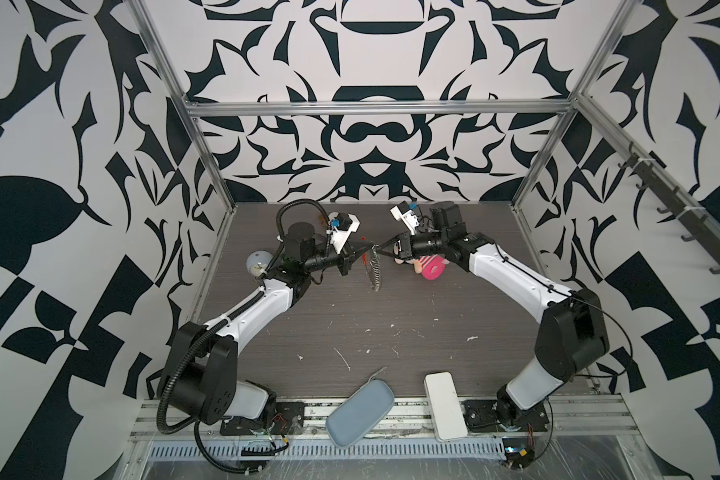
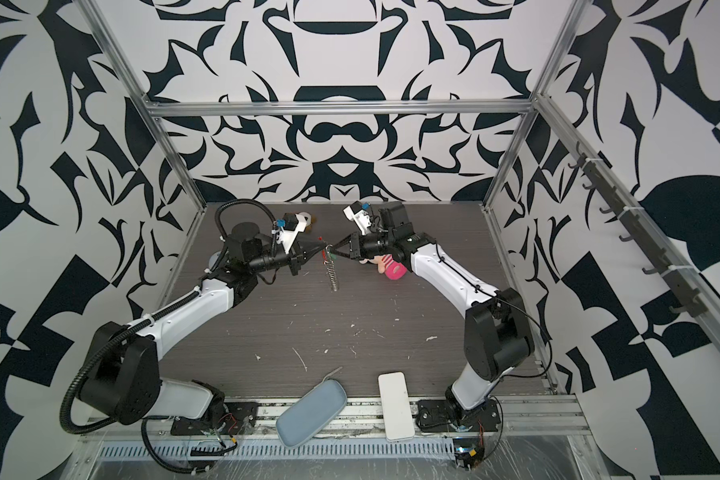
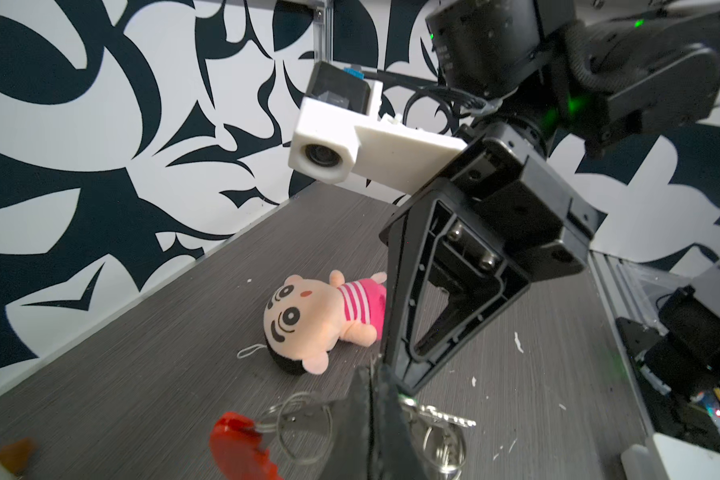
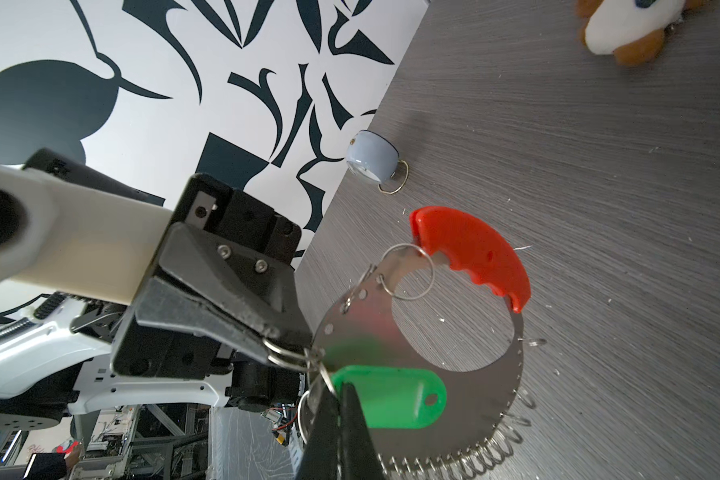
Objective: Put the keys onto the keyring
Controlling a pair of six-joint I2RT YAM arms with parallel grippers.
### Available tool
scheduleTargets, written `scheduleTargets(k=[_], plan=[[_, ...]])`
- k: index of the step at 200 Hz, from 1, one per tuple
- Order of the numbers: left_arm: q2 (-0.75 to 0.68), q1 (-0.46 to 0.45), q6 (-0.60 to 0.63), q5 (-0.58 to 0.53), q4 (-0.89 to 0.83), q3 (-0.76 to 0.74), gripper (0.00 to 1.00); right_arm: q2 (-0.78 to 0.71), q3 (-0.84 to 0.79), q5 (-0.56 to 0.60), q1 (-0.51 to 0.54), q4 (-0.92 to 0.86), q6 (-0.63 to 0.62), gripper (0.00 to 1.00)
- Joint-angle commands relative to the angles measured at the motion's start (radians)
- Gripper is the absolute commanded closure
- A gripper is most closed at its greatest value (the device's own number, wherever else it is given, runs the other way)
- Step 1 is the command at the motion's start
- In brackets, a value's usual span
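Note:
The keyring (image 4: 466,374) is a crescent metal plate with a red plastic grip (image 4: 474,253) and several small wire rings along its edge. In both top views it hangs edge-on (image 1: 375,272) (image 2: 334,274) above the table between the two grippers. My left gripper (image 1: 371,248) (image 3: 376,370) is shut on a small ring at the plate's top corner. The keys (image 4: 391,399), a bright green tag with a silver end, lie against the plate. My right gripper (image 1: 381,249) (image 4: 344,386) is shut on the tag's end and its ring, tip to tip with the left gripper.
A pink-striped plush doll (image 1: 427,266) (image 3: 308,311) lies under the right wrist. A pale short cylinder (image 1: 256,264) sits at the left edge and a brown-white plush (image 4: 628,29) at the back. A blue-grey tray (image 1: 358,413) and a white box (image 1: 445,405) lie at the front edge.

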Motion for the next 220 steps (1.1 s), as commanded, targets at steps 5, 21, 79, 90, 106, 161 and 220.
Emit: scheduleTargets(k=[5,21,79,90,106,161,220], plan=[[0.010,0.002,-0.169,0.048,0.332,0.007,1.00,-0.041,0.029,0.016,-0.015,-0.047,-0.003,0.98],[0.029,0.001,-0.199,0.047,0.377,0.002,1.00,-0.070,0.044,0.027,-0.034,-0.084,-0.026,0.89],[0.132,0.009,-0.438,-0.015,0.753,-0.043,1.00,-0.157,0.089,0.154,-0.075,-0.141,-0.084,0.79],[0.165,0.011,-0.496,-0.029,0.836,-0.047,1.00,-0.165,0.089,0.152,-0.075,-0.115,-0.067,0.79],[0.205,0.012,-0.560,-0.045,0.905,-0.043,1.00,-0.172,0.079,0.139,-0.072,-0.046,-0.041,0.77],[0.226,0.011,-0.618,-0.065,0.945,-0.044,1.00,-0.114,0.115,0.100,-0.039,0.084,-0.009,0.71],[0.229,0.011,-0.689,-0.063,0.946,-0.018,1.00,-0.074,0.128,0.083,-0.003,0.182,-0.004,0.64]])
